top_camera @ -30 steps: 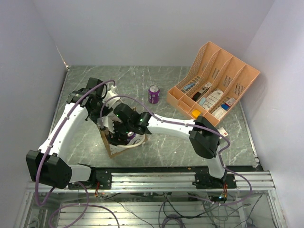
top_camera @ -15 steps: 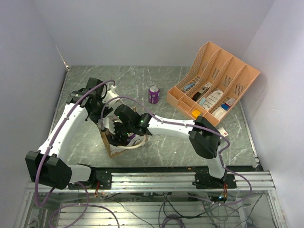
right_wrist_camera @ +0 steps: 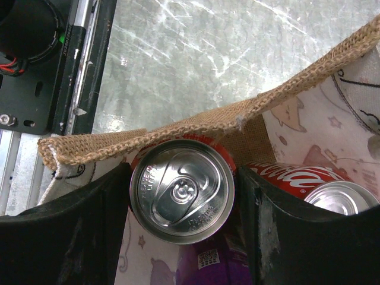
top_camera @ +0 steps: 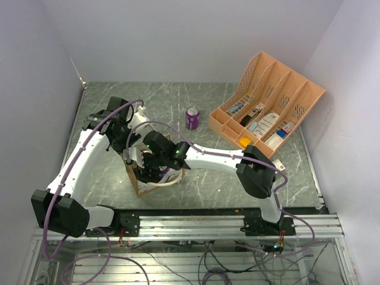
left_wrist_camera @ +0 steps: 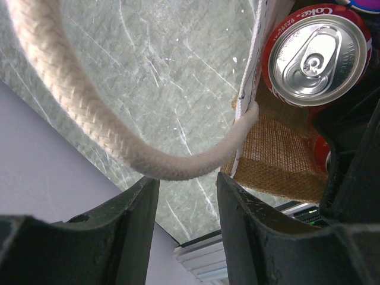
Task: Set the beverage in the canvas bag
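The canvas bag [top_camera: 136,183] stands at the front left of the table under both wrists. In the right wrist view its burlap rim [right_wrist_camera: 178,132] and white patterned lining [right_wrist_camera: 309,127] frame several cans. My right gripper [right_wrist_camera: 182,178] is inside the bag, its fingers against both sides of an upright red cola can [right_wrist_camera: 181,191]. A second red can [right_wrist_camera: 332,193] and a purple can [right_wrist_camera: 208,267] lie beside it. My left gripper [left_wrist_camera: 185,184] is open just outside the bag wall [left_wrist_camera: 279,160], with the cream rope handle [left_wrist_camera: 71,113] looping past its fingertips. Another purple can [top_camera: 192,117] stands on the table.
An orange plastic file organizer [top_camera: 267,107] holding small items stands at the back right. The metal rail [top_camera: 196,224] with the arm bases runs along the near edge. Grey walls close in the left, back and right sides.
My right wrist has hardly moved over the bag with the red can. The left arm has hardly moved.
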Tool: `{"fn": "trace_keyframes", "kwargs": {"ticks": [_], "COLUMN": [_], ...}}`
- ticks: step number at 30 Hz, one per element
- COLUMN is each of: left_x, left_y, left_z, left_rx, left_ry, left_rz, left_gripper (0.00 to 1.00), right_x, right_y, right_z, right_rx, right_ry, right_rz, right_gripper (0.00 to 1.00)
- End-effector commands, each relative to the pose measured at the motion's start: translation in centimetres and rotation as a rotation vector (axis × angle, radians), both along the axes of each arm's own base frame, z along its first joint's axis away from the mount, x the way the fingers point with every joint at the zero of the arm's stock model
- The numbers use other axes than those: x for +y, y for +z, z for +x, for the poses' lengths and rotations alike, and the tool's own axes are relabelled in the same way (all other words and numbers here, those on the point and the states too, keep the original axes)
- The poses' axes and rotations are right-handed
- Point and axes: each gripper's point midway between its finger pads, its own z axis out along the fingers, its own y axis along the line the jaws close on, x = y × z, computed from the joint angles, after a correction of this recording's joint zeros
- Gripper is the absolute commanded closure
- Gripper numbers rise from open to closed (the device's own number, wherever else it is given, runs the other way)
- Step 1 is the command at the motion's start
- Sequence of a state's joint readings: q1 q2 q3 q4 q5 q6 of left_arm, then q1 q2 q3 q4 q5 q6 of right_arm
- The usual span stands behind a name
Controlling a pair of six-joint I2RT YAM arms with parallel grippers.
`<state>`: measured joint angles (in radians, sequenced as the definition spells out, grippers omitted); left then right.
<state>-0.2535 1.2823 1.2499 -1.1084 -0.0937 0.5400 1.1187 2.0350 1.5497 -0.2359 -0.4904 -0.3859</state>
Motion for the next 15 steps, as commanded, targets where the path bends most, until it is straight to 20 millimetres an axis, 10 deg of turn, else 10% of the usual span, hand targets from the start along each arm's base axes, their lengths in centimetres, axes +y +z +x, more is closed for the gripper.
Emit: {"fn": "trace_keyframes", "kwargs": {"ticks": [1, 15], "left_x": [0.4, 0.5], "left_y": [1.6, 1.6], "left_z": [0.3, 0.0], "left_rx": [-0.046, -0.038], "left_ry": [0.003, -0.008], "left_rz": [0.006, 0.013], "left_gripper": [0.46, 0.45], "right_x": [0.2, 0.1], "right_y": [2.3, 3.4], "right_z": [-2.3, -2.2], "right_rx": [0.034, 0.014], "right_ry": [0.077, 0.072], "right_rz": [0.043, 0.068], "right_gripper": [0.36, 0.26]}}
